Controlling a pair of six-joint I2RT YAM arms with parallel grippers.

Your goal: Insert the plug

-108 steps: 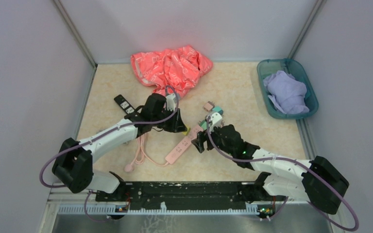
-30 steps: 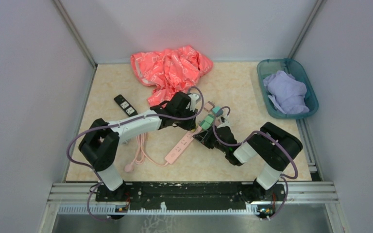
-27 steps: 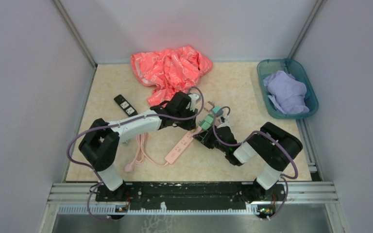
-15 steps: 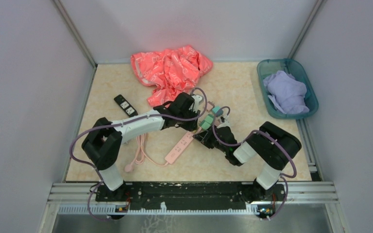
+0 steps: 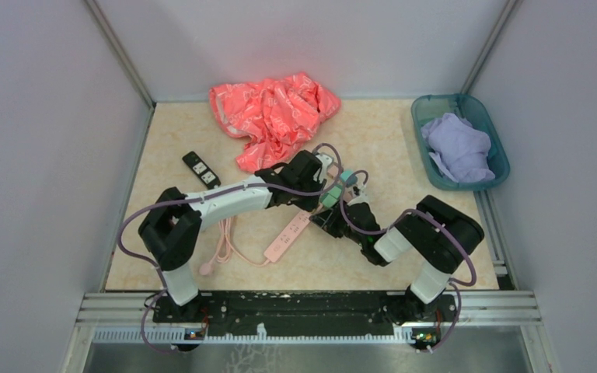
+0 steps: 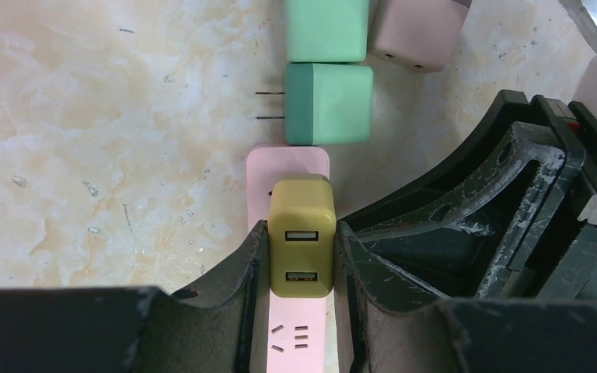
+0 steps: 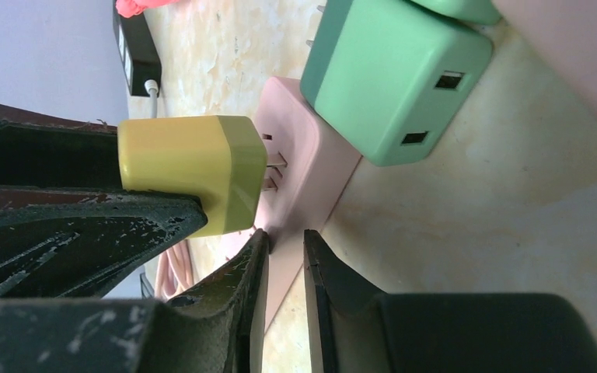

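Plug: the yellow plug [image 6: 301,237] stands between the left gripper's [image 6: 301,230] 2 fingers, prongs down, directly over the end of the pink power strip [image 6: 288,167].
Left fingers: closed on the plug's 2 side faces. The USB face is left bare and the body is square to the strip, which suits a straight push down.
Prongs: in the right wrist view the 2 prongs [image 7: 274,171] span a narrow gap between plug and strip. Whether their tips are already in the slots is hard to tell.
Right fingers: the right gripper [image 7: 284,241] is opening at the strip's edge just beside the plug.
Beyond the fingertips: a green charger [image 6: 328,103] lies unplugged at the strip's end, clear of the socket.
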